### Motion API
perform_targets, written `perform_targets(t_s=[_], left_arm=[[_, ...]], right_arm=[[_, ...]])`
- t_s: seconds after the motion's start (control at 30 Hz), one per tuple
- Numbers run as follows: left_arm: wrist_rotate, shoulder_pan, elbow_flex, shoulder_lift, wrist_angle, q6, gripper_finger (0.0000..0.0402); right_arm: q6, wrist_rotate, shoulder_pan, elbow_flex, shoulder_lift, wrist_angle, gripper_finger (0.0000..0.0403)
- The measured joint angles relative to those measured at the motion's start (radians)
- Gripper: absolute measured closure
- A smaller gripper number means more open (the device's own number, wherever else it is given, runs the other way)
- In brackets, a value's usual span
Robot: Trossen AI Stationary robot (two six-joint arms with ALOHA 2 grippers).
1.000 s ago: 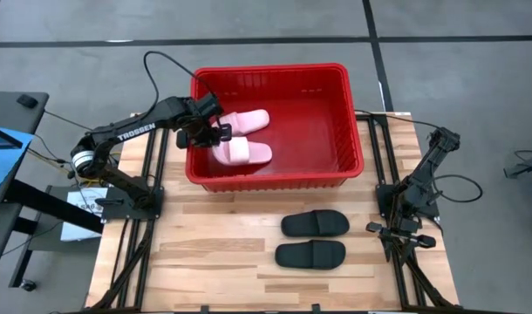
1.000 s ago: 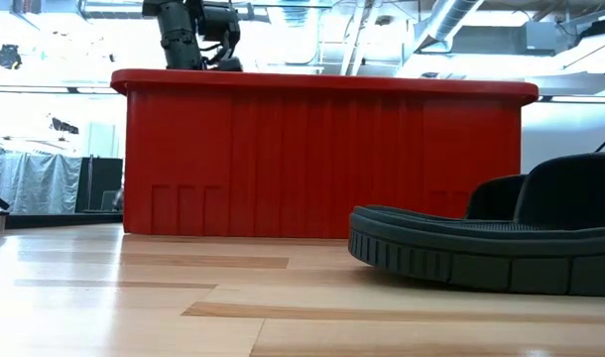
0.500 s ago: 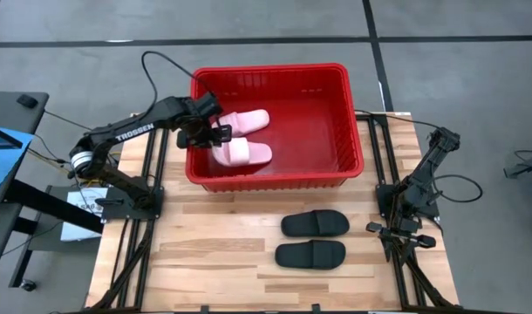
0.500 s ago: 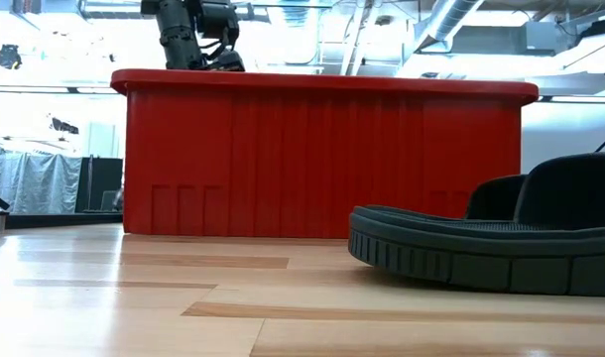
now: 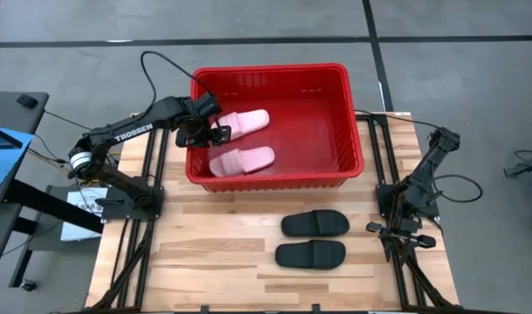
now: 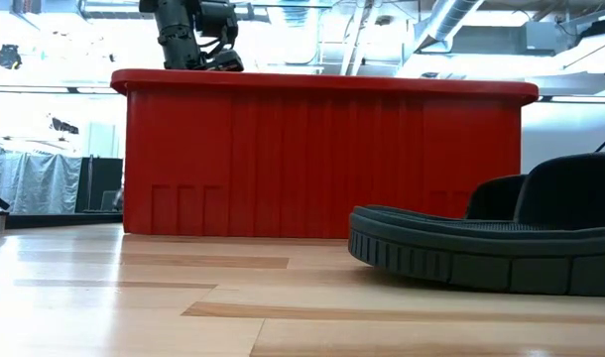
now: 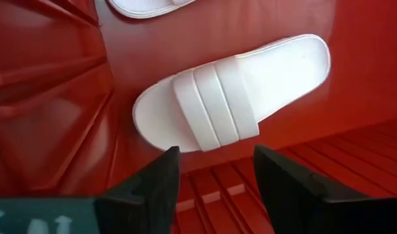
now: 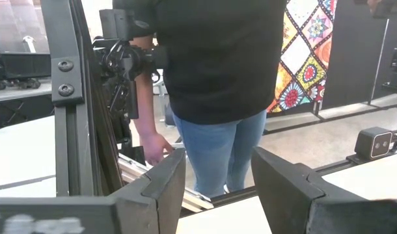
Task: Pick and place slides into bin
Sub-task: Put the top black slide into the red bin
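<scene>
Two pale pink slides lie soles down on the floor of the red bin (image 5: pixel 353 131): one (image 5: pixel 242 123) toward its far left, the other (image 5: pixel 242 160) by its near wall, also seen in the left wrist view (image 7: pixel 231 97). My left gripper (image 7: pixel 215 156) hangs open above the bin's left part (image 5: pixel 215 133), over the nearer pink slide and clear of it. Two black slides (image 5: pixel 314 224) (image 5: pixel 310 255) lie on the wooden table in front of the bin. My right gripper (image 8: pixel 215 188) waits open at the table's right edge.
In the low view a black slide (image 6: pixel 501 238) lies close in front, with the bin's near wall (image 6: pixel 322 159) behind it. A person (image 8: pixel 211 78) stands beyond the table in the right wrist view. Bare wood lies left of the black slides.
My left gripper has opened above the bin and let go of a pink slide. That slide has dropped from the fingers onto the bin's floor, landing near the bin's near wall and lying flat there.
</scene>
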Motion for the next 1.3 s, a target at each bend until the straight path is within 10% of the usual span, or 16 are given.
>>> perform_targets(t_s=[0.43, 0.87, 1.3], left_arm=[[-0.027, 0.005, 0.011, -0.010, -0.002, 0.095, 0.0219], [-0.405, -0.039, 0.294, -0.275, 0.132, 0.487, 0.0219], [-0.162, -0.158, 0.287, -0.574, 0.321, 0.746, 0.0219]], right_arm=[[0.000, 0.000, 0.000, 0.000, 0.000, 0.000, 0.0236], [0.000, 0.000, 0.000, 0.000, 0.000, 0.000, 0.0236], [0.000, 0.000, 0.000, 0.000, 0.000, 0.000, 0.0236]])
